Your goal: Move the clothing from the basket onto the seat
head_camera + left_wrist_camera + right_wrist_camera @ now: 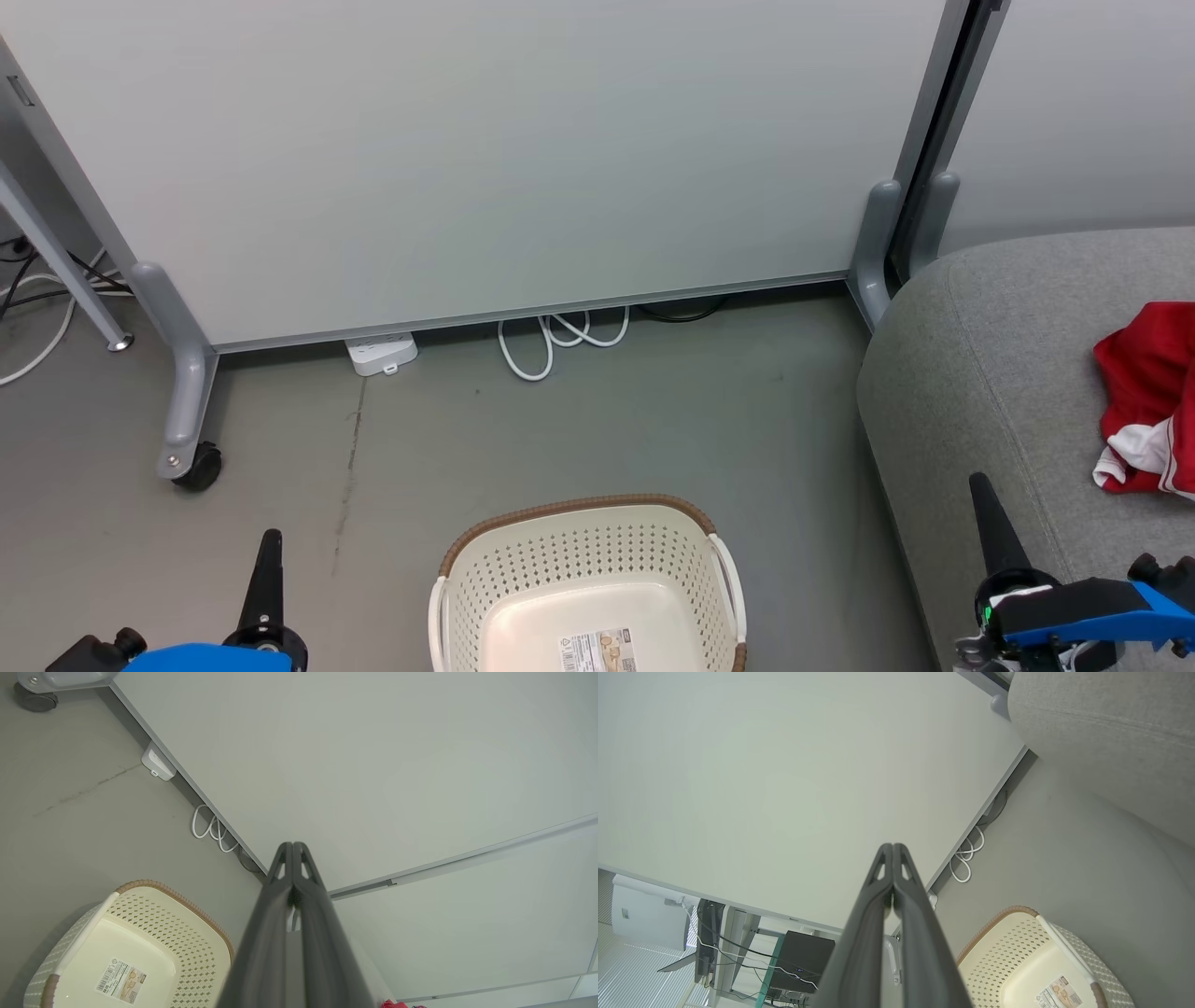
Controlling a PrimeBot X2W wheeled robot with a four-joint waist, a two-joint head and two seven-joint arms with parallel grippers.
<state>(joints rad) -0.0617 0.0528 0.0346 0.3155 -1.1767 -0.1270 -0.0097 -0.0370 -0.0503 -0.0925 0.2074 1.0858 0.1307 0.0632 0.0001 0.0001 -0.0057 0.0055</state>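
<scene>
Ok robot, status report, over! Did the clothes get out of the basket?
Left pincer shut, empty; right pincer shut, empty. Basket bare inside, label showing. Red clothing lies on the seat. Nothing between basket and seat.

One basket (579,508), one seat (980,373), one heap of clothing (1146,392).

The left gripper (269,543), its two long dark fingers pressed tip to tip, points forward, almost level, while the right gripper (980,485), likewise closed, leans slightly leftward.
</scene>
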